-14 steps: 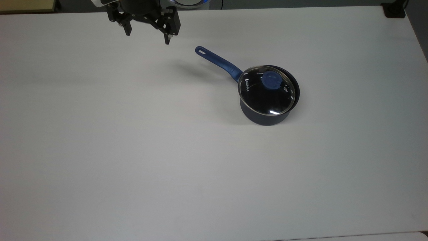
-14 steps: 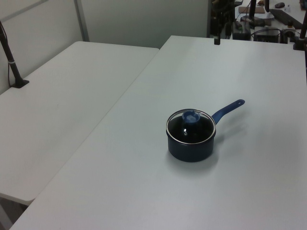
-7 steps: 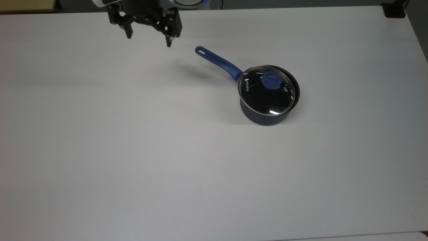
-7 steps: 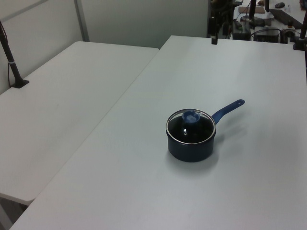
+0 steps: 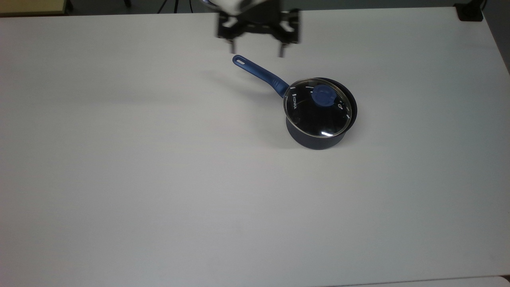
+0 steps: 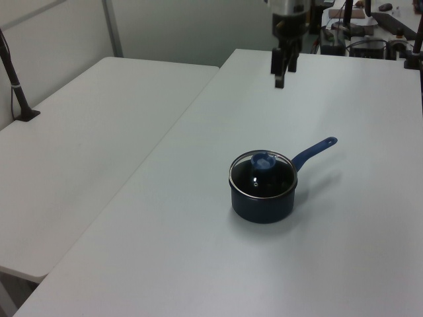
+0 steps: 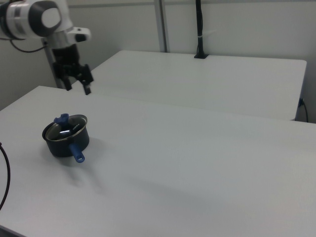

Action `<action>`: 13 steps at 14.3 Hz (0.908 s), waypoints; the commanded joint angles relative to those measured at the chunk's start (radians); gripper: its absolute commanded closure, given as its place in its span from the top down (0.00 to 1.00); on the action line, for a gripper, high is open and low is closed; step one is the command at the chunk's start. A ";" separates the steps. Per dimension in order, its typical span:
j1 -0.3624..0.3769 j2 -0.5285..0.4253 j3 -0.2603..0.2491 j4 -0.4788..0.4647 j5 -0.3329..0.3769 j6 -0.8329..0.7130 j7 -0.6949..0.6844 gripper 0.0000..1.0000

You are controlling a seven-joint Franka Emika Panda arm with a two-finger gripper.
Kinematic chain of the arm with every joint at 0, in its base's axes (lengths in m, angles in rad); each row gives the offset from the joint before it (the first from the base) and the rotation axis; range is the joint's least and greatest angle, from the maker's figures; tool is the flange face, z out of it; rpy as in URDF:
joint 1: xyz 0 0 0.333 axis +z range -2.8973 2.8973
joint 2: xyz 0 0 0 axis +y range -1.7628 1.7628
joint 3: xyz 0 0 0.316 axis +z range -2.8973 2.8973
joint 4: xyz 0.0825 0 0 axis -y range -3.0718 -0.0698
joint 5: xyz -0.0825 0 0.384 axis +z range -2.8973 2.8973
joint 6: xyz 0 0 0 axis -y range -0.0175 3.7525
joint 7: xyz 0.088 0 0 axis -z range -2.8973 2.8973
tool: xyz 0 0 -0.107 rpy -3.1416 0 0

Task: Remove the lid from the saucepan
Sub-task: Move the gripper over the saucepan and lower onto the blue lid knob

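The round clear glass lid (image 5: 318, 107) sits on the small dark navy saucepan (image 5: 318, 137). The black two-finger gripper (image 5: 256, 52) hangs open, well apart. Next, I think, it must reach the blue knob (image 5: 323, 95).

A white, rounded arm (image 7: 37, 17) with grey joint caps is seen, ended by a black two-fingered gripper (image 7: 77, 82) with slim fingers.
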 commanded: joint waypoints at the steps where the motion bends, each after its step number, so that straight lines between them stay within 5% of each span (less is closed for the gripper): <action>1: 0.089 0.070 -0.014 0.006 0.000 0.080 0.123 1.00; 10: 0.238 0.220 -0.015 0.019 -0.062 0.163 0.262 1.00; 13: 0.253 0.242 -0.015 0.016 -0.083 0.169 0.284 0.93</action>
